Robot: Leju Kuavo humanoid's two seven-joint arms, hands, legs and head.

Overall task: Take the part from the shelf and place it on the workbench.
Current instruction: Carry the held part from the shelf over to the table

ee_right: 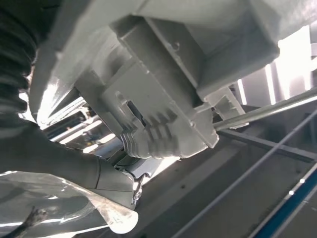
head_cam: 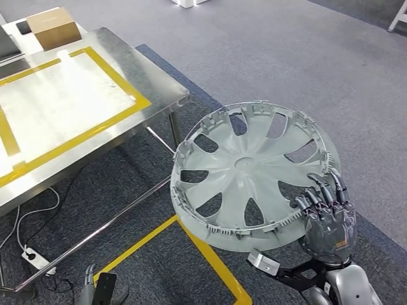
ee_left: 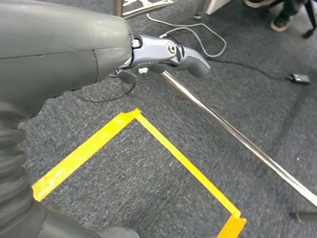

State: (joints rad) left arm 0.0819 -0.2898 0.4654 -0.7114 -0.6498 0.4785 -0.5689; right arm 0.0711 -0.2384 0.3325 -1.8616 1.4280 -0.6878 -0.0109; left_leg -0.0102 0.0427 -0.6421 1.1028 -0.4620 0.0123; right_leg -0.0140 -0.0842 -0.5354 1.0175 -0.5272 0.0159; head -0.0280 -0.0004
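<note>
The part – a grey wheel cover (head_cam: 249,175) – is gripped at its rim by the right hand (head_cam: 329,219), lower right of the frame, over carpet. The carrying step is judged to be in hand; next, the cover must be brought over the steel workbench (head_cam: 158,95), upper left, and lowered. It is round, so no long axis is shown – its ribbed inner face is turned upward, slightly tilted. The left hand (ee_left: 164,52) hangs low, holding nothing, fingers extended.

No legible text or markings.
</note>
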